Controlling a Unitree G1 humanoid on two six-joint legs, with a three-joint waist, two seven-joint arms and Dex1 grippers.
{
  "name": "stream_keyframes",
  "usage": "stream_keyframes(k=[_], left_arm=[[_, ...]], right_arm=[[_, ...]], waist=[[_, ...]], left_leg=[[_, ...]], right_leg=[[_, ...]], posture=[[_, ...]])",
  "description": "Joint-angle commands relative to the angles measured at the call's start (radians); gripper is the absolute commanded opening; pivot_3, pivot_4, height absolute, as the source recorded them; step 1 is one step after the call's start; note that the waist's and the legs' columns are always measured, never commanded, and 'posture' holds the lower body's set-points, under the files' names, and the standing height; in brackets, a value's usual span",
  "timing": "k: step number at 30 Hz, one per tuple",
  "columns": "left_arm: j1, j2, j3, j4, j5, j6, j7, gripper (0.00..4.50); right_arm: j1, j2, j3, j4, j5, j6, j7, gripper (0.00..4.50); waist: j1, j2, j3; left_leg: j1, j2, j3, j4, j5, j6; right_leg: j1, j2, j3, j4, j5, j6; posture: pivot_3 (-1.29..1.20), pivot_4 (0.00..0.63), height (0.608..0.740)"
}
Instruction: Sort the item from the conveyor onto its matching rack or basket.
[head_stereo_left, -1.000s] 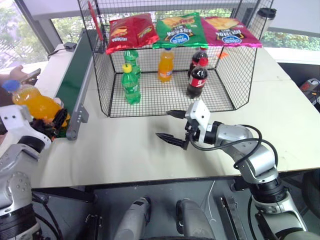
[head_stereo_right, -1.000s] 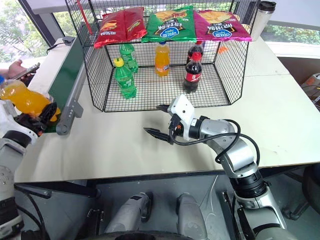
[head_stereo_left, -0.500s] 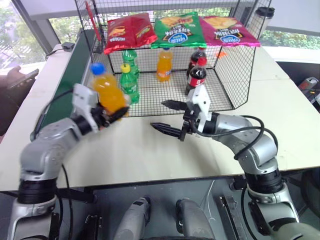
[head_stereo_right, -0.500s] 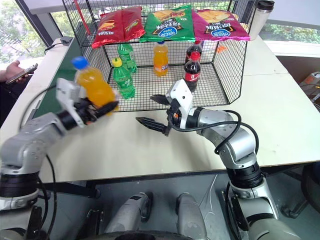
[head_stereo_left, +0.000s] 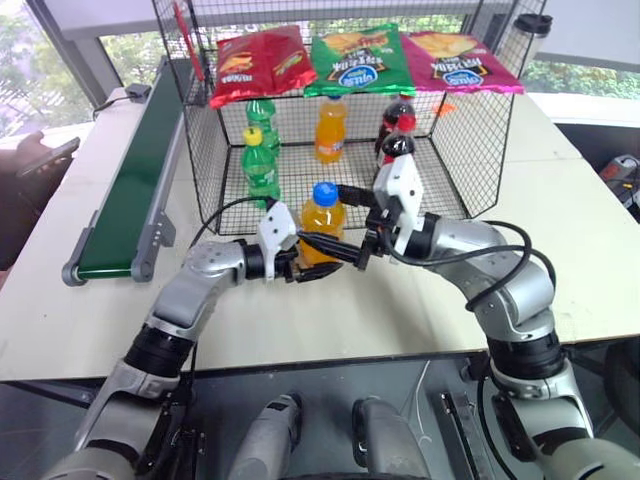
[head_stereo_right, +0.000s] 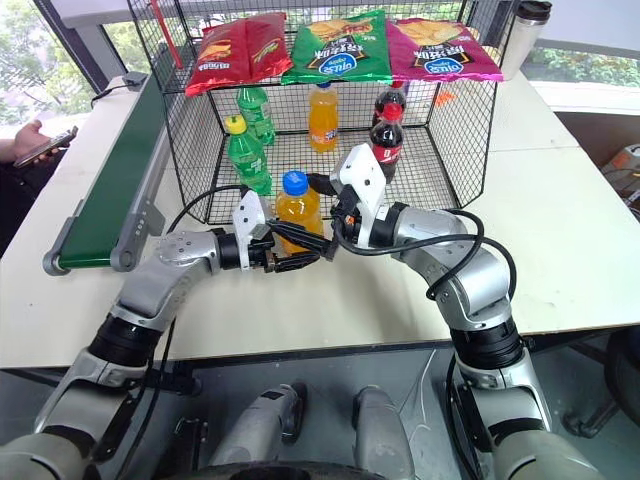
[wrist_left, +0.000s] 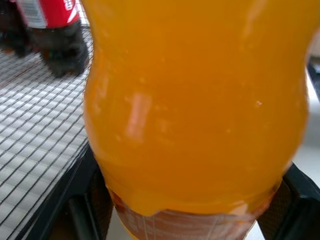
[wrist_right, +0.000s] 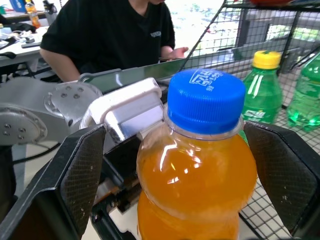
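The item, an orange soda bottle (head_stereo_left: 321, 228) with a blue cap, stands upright in the air just in front of the black wire cage (head_stereo_left: 203, 160). My left gripper (head_stereo_left: 312, 264) is shut on its lower body, where its fingers (wrist_left: 90, 202) clamp the bottle (wrist_left: 200, 100). My right gripper (wrist_right: 175, 131) is open, one finger (wrist_right: 82, 175) on each side of the bottle's neck and cap (wrist_right: 206, 100), not touching. The dark-green conveyor (head_stereo_left: 130, 190) runs along the left of the table with nothing on it.
Inside the cage stand green bottles (head_stereo_left: 261, 165), an orange bottle (head_stereo_left: 331, 130) and cola bottles (head_stereo_left: 397, 130); chip bags (head_stereo_left: 360, 60) lie on top. A person (wrist_right: 110, 30) holding a phone sits beyond the conveyor. A steel tumbler (head_stereo_left: 528, 35) stands at the back right.
My left arm has swung right from the conveyor's near end, carrying the bottle to the cage front, between the right gripper's open fingers. The right gripper rose slightly.
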Motion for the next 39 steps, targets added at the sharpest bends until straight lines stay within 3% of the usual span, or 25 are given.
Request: stream_keyframes(k=[1,39], left_arm=[[-0.037,-0.02,0.009,-0.031,0.005,-0.036,-0.014,2.97],[0.013,0.005,0.07,-0.098,-0.003,-0.014,-0.029,2.97]], right_arm=[[-0.014,0.012,0.02,-0.015,0.004,-0.016,0.007,4.5],[-0.009,-0.041,-0.006,0.08,-0.045,-0.068,0.053,4.5]], waist=[[0.0,0.0,0.0],[0.003,0.0,0.0]], left_leg=[[0.0,0.0,0.0,0.0,0.0,0.0],[0.0,0.0,0.0,0.001,0.0,0.0]], right_leg=[[0.0,0.0,0.0,0.0,0.0,0.0],[0.0,0.0,0.0,0.001,0.0,0.001]], posture=[[0.0,0.15,0.739],[0.0,0.15,0.739]])
